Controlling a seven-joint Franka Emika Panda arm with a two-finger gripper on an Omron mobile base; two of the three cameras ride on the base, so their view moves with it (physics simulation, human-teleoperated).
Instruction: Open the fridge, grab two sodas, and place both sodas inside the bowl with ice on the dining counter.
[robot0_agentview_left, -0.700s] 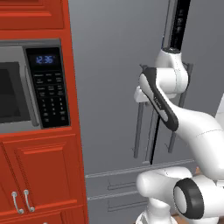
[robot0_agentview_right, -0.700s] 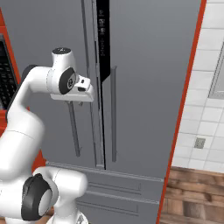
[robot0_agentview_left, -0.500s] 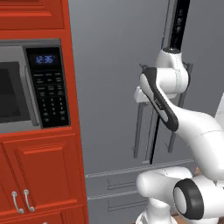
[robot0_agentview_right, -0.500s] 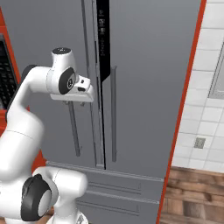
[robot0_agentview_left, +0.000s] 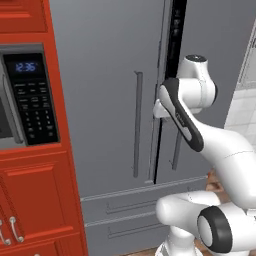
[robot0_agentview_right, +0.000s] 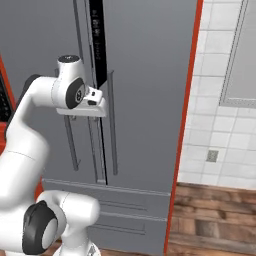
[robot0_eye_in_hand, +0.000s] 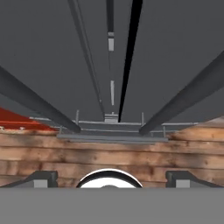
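Flat, even rendered light fills every view, casting barely any shadows. The fridge (robot0_agentview_left: 110, 100) shows no glare, and edges look slightly soft, perhaps from low resolution.

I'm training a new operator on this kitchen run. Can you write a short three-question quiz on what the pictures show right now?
1. True or false: the fridge doors are shut.
2. The gripper is: A) open, empty B) shut on a handle C) holding a can.
3. What appliance sits left of the fridge?

Key: 1. True. 2. A; the fingertips stand wide apart, pointing down between the two handles. 3. The microwave.
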